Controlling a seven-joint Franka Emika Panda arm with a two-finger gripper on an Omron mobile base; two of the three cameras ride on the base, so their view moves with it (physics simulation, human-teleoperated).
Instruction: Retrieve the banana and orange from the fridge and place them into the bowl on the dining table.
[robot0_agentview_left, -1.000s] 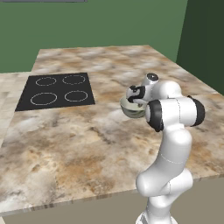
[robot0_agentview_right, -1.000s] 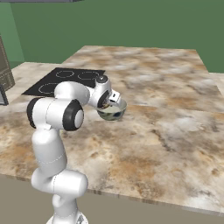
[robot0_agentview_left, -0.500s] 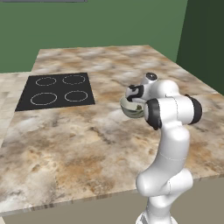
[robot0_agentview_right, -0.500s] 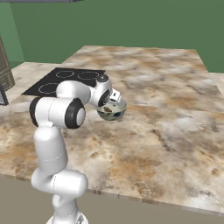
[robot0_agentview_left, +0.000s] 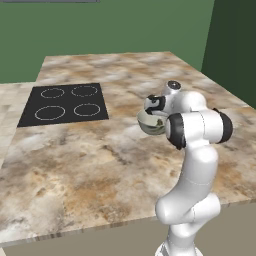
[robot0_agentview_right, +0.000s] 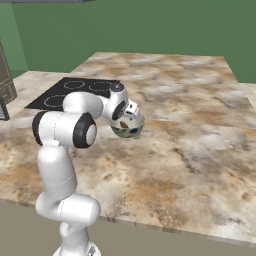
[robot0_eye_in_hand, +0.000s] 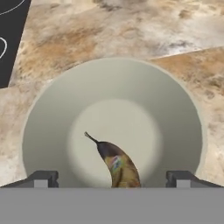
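Banana (robot0_eye_in_hand: 119, 167) lies down inside the bowl (robot0_eye_in_hand: 57, 118), on the bowl's flat bottom, with its thin dark stem pointing up and to the left in the hand view. It is brown and yellow with dark spots. The bowl is round and grey-green with a pale rim, and it sits on the table (robot0_agentview_left: 100, 165), which has a brown and beige stone top. Going from left to right in the left base view, the black cooktop (robot0_agentview_left: 64, 103) with four white rings comes first, then a bare stretch of stone, then the bowl (robot0_agentview_left: 150, 125), and then the white arm bending over it. The hand hangs right above the bowl and looks straight down into it. The fingers (robot0_eye_in_hand: 113, 178) stand wide open, one tip (robot0_eye_in_hand: 43, 178) on the left and one on the right, with the banana between them but not touched. They hold nothing. In the right base view the bowl (robot0_agentview_right: 127, 129) is just to the right of the arm, near the cooktop's corner.
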